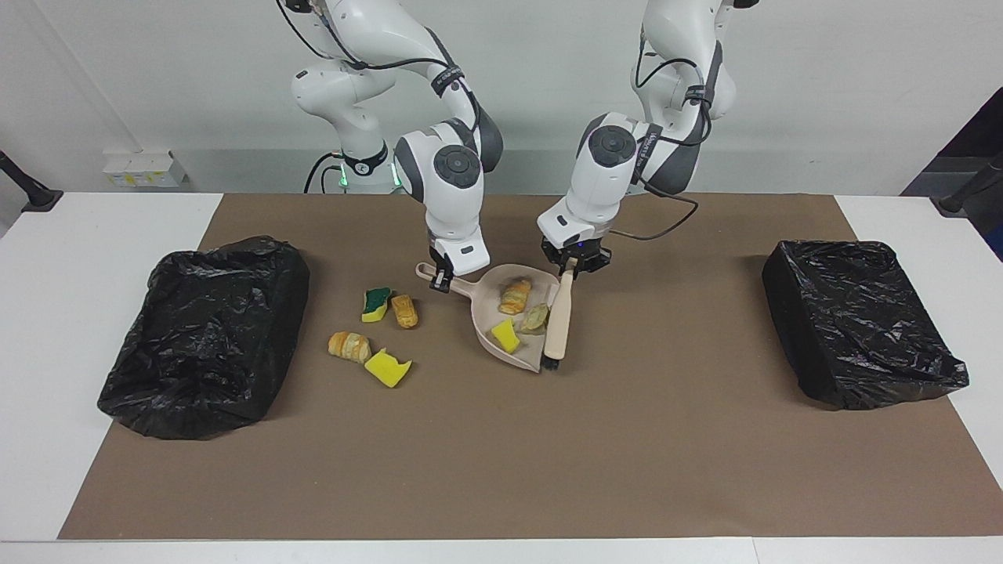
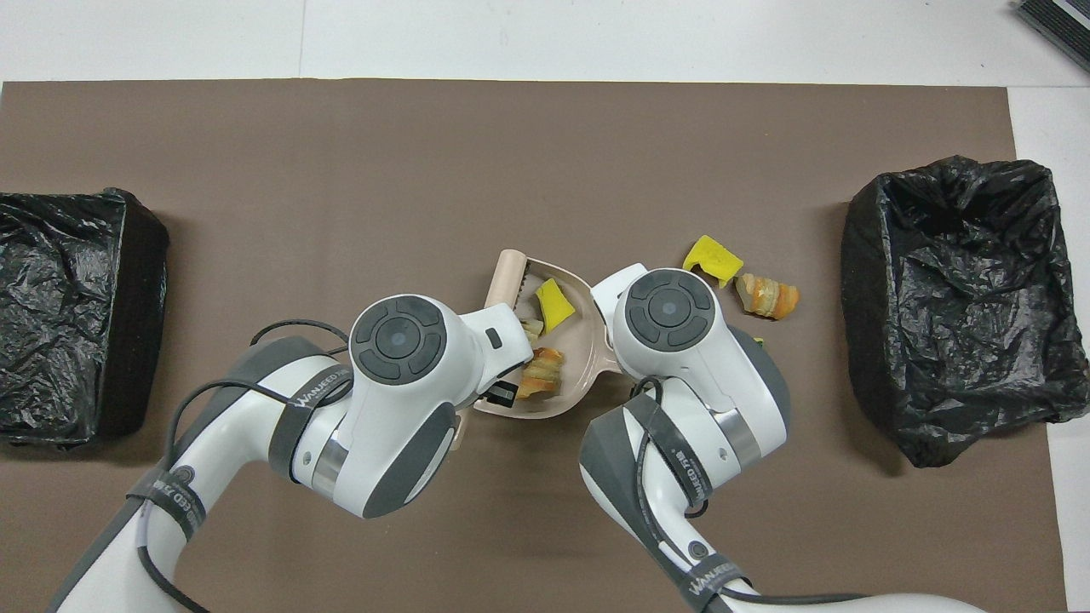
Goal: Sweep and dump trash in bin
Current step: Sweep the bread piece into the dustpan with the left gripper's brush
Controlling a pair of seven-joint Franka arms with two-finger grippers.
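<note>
**Three scraps in dustpan, four on mat**

The right gripper (image 1: 440, 280) is clenched on the handle of the beige dustpan (image 1: 486, 309), which lies at mid-mat. The left gripper (image 1: 570, 268) is clamped on the upper end of the wooden-handled brush (image 1: 558, 321); the brush runs down the pan's edge on the left arm's side, bristles at the pan's open lip.

Inside the pan lie three scraps of trash: a golden-brown bread chunk (image 1: 515, 297) at the pan's 12 o'clock, a yellow sponge piece (image 1: 506, 335) at 6 o'clock near the lip, and a pale greenish scrap (image 1: 536, 316) touching the brush handle.

Four scraps lie on the brown mat (image 1: 548, 454), at the pan's 9 o'clock in the facing view: a green-faced sponge piece (image 1: 376, 304) touching a bread chunk (image 1: 405, 310), and, farther from the robots, a second bread chunk (image 1: 349, 345) beside a yellow sponge piece (image 1: 387, 367).

Count: seven scraps, one dustpan, one brush, two bins lined in black plastic, one (image 1: 204, 333) at the right arm's end, one (image 1: 858, 321) at the left arm's end.
</note>
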